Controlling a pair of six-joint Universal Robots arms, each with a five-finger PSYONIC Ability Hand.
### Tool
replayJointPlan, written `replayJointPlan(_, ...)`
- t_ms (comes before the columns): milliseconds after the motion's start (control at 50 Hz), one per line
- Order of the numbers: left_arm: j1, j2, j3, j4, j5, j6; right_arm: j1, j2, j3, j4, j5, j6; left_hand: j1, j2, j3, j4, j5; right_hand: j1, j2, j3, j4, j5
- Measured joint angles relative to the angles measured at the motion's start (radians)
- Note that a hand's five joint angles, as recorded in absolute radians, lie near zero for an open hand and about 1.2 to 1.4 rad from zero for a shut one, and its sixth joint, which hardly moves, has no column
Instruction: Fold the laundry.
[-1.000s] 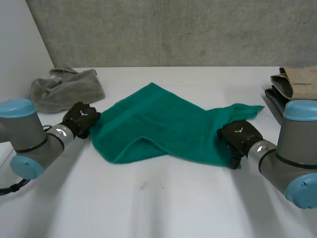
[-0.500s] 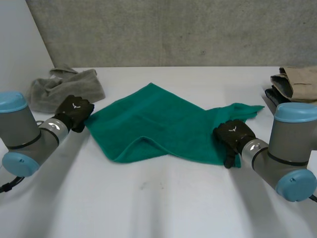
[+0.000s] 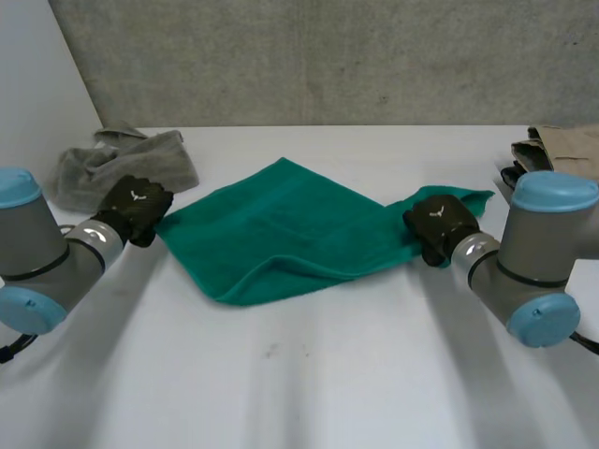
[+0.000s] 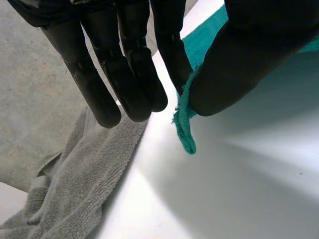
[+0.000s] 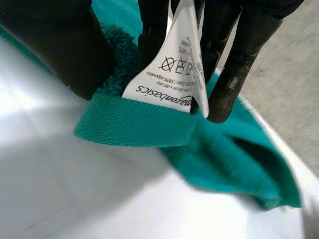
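Your left hand [image 3: 138,208] pinches one corner of the green towel [image 3: 290,229]; your right hand [image 3: 438,223] clamps the corner bearing its care label [image 5: 172,74].

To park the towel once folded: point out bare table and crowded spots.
Widest free patch: the table on the robot's side of the green towel. A narrower bare strip runs behind the towel, toward the wall. Crowded: the grey towel beside the left hand, the folded clothes beyond the right hand.
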Motion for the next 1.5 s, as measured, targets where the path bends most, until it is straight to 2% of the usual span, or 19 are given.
replayJointPlan(60, 0.001, 0.026, -0.009, -0.009, -0.013, -0.003, -0.001, -0.01, -0.002, -0.001, 0.002, 0.0, 0.0, 0.0, 0.0, 0.0, 0.0, 0.0, 0.0, 0.002, 0.003, 0.001)
replayJointPlan(80, 0.001, 0.067, -0.023, -0.027, -0.037, -0.006, -0.006, -0.1, 0.008, 0.01, 0.007, 0.001, 0.0, 0.0, 0.0, 0.0, 0.0, 0.0, 0.0, 0.002, 0.005, 0.002)
replayJointPlan(120, 0.002, 0.094, -0.032, -0.038, -0.053, -0.006, -0.008, -0.157, 0.016, 0.029, 0.008, 0.0, 0.0, 0.0, 0.0, 0.0, 0.0, 0.0, 0.0, 0.002, 0.005, 0.002)
replayJointPlan(260, 0.009, 0.401, -0.136, -0.126, -0.146, -0.009, -0.09, -0.499, 0.021, 0.342, 0.001, -0.125, 0.0, 0.002, 0.001, 0.0, 0.0, 0.0, 0.0, 0.002, 0.005, 0.002)
replayJointPlan(300, 0.009, 0.401, -0.136, -0.126, -0.146, -0.009, -0.09, -0.499, 0.021, 0.342, 0.001, -0.125, 0.0, 0.002, 0.001, 0.0, 0.0, 0.0, 0.0, 0.002, 0.005, 0.002)
replayJointPlan(320, 0.009, 0.496, -0.17, -0.145, -0.157, -0.008, -0.114, -0.542, 0.018, 0.401, 0.002, -0.162, 0.0, 0.003, 0.002, 0.0, 0.0, 0.0, 0.0, 0.002, 0.005, 0.002)
replayJointPlan(360, 0.009, 0.526, -0.18, -0.152, -0.158, -0.007, -0.147, -0.592, 0.015, 0.48, 0.005, -0.219, 0.0, 0.003, 0.002, 0.0, 0.0, 0.0, 0.0, 0.002, 0.005, 0.002)
replayJointPlan(380, 0.007, 0.641, -0.221, -0.195, -0.159, -0.004, -0.195, -0.653, 0.015, 0.609, 0.009, -0.316, 0.0, 0.004, 0.004, 0.0, 0.0, 0.0, 0.0, 0.002, 0.005, 0.002)
replayJointPlan(460, 0.002, 0.72, -0.259, -0.278, -0.151, -0.001, -0.219, -0.672, 0.031, 0.708, 0.007, -0.378, 0.0, 0.004, 0.004, 0.0, 0.0, 0.0, 0.0, 0.002, 0.005, 0.002)
replayJointPlan(540, -0.007, 0.694, -0.271, -0.344, -0.147, 0.001, -0.219, -0.636, 0.055, 0.738, 0.004, -0.394, 0.0, 0.004, 0.004, 0.0, 0.0, 0.0, 0.0, 0.009, 0.005, 0.006)
replayJointPlan(640, -0.029, 0.495, -0.2, -0.381, -0.159, 0.006, -0.206, -0.471, 0.02, 0.687, 0.012, -0.389, 0.0, 0.004, 0.004, 0.0, 0.0, 0.0, 0.0, 0.009, 0.005, 0.006)
replayJointPlan(740, -0.081, 0.216, 0.042, -0.376, -0.221, 0.011, -0.165, -0.272, -0.135, 0.525, 0.067, -0.38, 0.0, 0.004, 0.004, 0.001, 0.0, 0.0, 0.0, 0.009, 0.005, 0.006)
replayJointPlan(840, -0.14, -0.002, 0.368, -0.332, -0.303, 0.022, -0.102, -0.148, -0.336, 0.204, 0.114, -0.375, 0.0, 0.004, 0.004, 0.003, 0.0, 0.0, 0.0, 0.009, 0.005, 0.006)
replayJointPlan(900, -0.158, -0.057, 0.53, -0.227, -0.326, 0.027, -0.081, -0.128, -0.404, -0.032, 0.117, -0.369, 0.0, 0.004, 0.005, 0.004, 0.0, 0.0, 0.0, 0.018, 0.005, 0.006)
replayJointPlan(960, -0.168, -0.054, 0.652, 0.024, -0.335, 0.024, -0.063, -0.136, -0.444, -0.352, 0.099, -0.344, 0.0, 0.004, 0.005, 0.004, 0.0, 0.012, 0.0, 0.028, 0.005, 0.009)
replayJointPlan(1000, -0.17, -0.042, 0.672, 0.122, -0.335, 0.021, -0.061, -0.141, -0.448, -0.43, 0.091, -0.332, 0.0, 0.004, 0.005, 0.004, 0.0, 0.012, 0.0, 0.028, 0.005, 0.01)
replayJointPlan(1020, -0.171, -0.024, 0.679, 0.228, -0.336, 0.015, -0.059, -0.148, -0.449, -0.508, 0.082, -0.313, 0.0, 0.004, 0.005, 0.004, 0.0, 0.012, 0.0, 0.028, 0.005, 0.01)
replayJointPlan(1120, -0.166, 0.015, 0.626, 0.362, -0.334, -0.006, -0.06, -0.16, -0.43, -0.533, 0.07, -0.266, 0.0, 0.004, 0.005, 0.004, 0.0, 0.012, 0.0, 0.028, 0.005, 0.023)
replayJointPlan(1500, -0.107, -0.02, 0.141, 0.287, -0.326, -0.122, -0.042, -0.083, -0.112, -0.269, 0.034, -0.219, 0.0, 0.005, 0.005, 0.004, 0.0, 0.012, 0.0, 0.028, 0.009, 0.023)
